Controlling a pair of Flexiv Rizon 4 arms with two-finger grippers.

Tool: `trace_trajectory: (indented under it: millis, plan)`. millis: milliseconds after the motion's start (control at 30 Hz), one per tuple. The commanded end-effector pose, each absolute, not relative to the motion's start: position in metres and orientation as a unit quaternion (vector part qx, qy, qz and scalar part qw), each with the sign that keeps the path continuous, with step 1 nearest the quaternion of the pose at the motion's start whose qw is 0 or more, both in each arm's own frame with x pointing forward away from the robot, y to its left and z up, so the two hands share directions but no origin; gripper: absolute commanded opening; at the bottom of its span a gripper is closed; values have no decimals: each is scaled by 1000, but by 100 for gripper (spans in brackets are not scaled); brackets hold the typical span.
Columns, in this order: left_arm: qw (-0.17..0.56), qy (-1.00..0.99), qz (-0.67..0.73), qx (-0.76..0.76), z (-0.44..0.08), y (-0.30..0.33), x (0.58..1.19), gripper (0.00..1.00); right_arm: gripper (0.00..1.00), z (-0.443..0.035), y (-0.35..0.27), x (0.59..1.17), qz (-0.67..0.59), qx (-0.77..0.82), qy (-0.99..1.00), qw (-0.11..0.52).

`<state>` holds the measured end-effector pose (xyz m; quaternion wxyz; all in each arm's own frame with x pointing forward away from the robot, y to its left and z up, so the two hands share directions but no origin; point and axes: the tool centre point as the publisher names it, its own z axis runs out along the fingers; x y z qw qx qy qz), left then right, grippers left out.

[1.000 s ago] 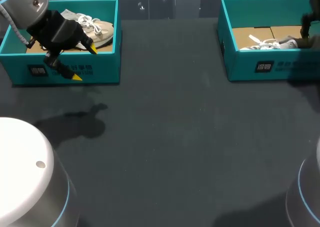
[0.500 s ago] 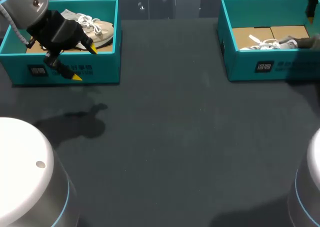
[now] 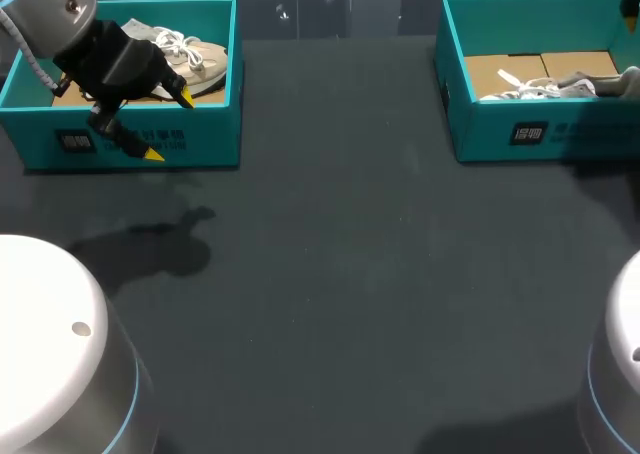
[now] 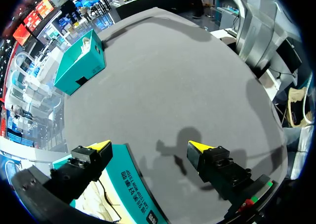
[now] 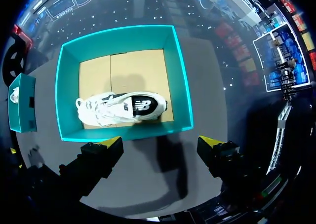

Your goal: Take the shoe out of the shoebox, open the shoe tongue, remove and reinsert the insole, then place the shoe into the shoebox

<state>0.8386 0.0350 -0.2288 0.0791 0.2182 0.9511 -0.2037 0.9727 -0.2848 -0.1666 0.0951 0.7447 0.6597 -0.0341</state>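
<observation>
- We see two teal shoeboxes on the dark table (image 3: 350, 274), well apart, one at each far corner.
- The right shoebox (image 5: 123, 131) is open, with a brown cardboard floor. The right shoe (image 5: 121, 109), white with a dark insole and white laces, lies inside it. It rests lengthwise near the wall closest to our right gripper, and we cannot tell whether it touches that wall.
- Our right gripper (image 5: 160, 141) hangs above this box with its jaws spread wide and holding nothing. Both yellow tips sit over the table just outside the box's near wall, and the shoe is ahead of them, apart from both fingers.
- In the head view, only a dark sliver of the right arm shows at the edge, above the right shoebox.
- The left shoebox (image 3: 130, 139) holds the left shoe (image 3: 190, 59), pale with white laces, lying towards the box's far right corner.
- Our left gripper (image 3: 168, 126) is at the front wall of the left shoebox with its jaws wide apart and empty. One tip is over the box's inside and the other is outside the wall, over the table. We cannot tell whether either finger touches the wall.
</observation>
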Motion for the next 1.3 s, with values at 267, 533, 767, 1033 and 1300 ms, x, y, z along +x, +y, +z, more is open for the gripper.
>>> trace_trajectory:
  millis: [267, 533, 767, 1033, 1300]
  plan:
    - [63, 918, -244, 306, -223, 46, 862, 100, 100, -163, -284, 968, -23, 744, 661, 94]
    - [55, 869, -201, 449, -217, 79, 914, 100, 100, -163, -284, 968, -23, 744, 661, 94]
    - [81, 811, -147, 561, -215, 113, 951, 100, 100, -163, -284, 968, -23, 744, 661, 94]
    - [81, 811, -147, 561, -215, 113, 951, 100, 100, -163, -284, 968, -23, 744, 661, 94]
    - [78, 794, -113, 592, -220, 117, 957, 100, 100, -163, -284, 968, -23, 744, 661, 94]
